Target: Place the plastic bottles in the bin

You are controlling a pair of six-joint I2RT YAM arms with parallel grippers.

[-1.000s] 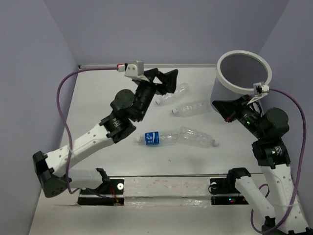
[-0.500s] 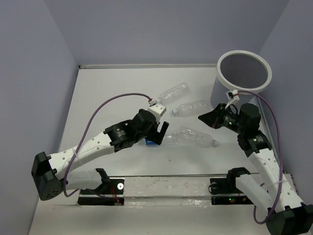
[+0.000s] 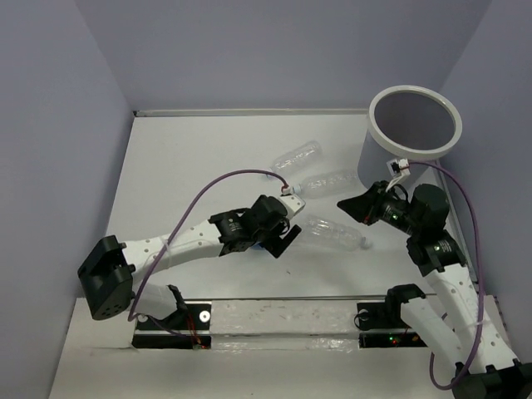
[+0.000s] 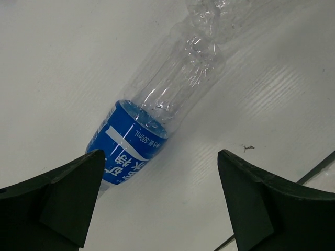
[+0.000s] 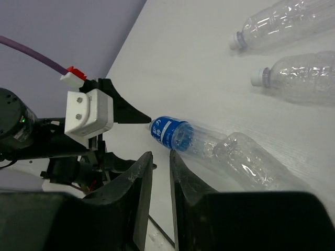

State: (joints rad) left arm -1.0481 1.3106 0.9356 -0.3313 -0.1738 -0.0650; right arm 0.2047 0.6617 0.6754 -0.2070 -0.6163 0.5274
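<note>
1. Writing first: print is only seen on the blue-labelled bottle (image 4: 162, 99). "500mL" can be read on its blue label (image 4: 125, 149) in the left wrist view, beside bigger white Chinese characters that can't be made out. No labels are seen on the other bottles.
2. The left gripper (image 4: 157, 204) is spread wide and nothing is gripped. The blue-labelled bottle is lying on its side, framed between the two fingers. Its label end is just beside the finger (image 4: 63, 193) on the left of that picture, and contact can't be told.
3. From the top view, that bottle is mostly hidden under the left gripper (image 3: 281, 237).
4. The right gripper (image 5: 160, 157) is kept to a narrow slit, with nothing held. It's hung above the table, well apart from the bottles. The blue-labelled bottle (image 5: 175, 135) and the crumpled clear bottle (image 5: 256, 162), which lies against its clear end, are seen past the jaws.
5. Further back, the far clear bottle (image 3: 297, 155) and the near clear bottle (image 3: 328, 183) are laid side by side. The bin (image 3: 374, 165), grey with a white rim, is stood upright at the back right, just beside the near one.
6. Everything's set on a white, faintly ribbed table (image 3: 191, 158), with one dark speck (image 4: 246, 148) spotted on it. The space is closed in by lilac walls (image 3: 249, 50).
</note>
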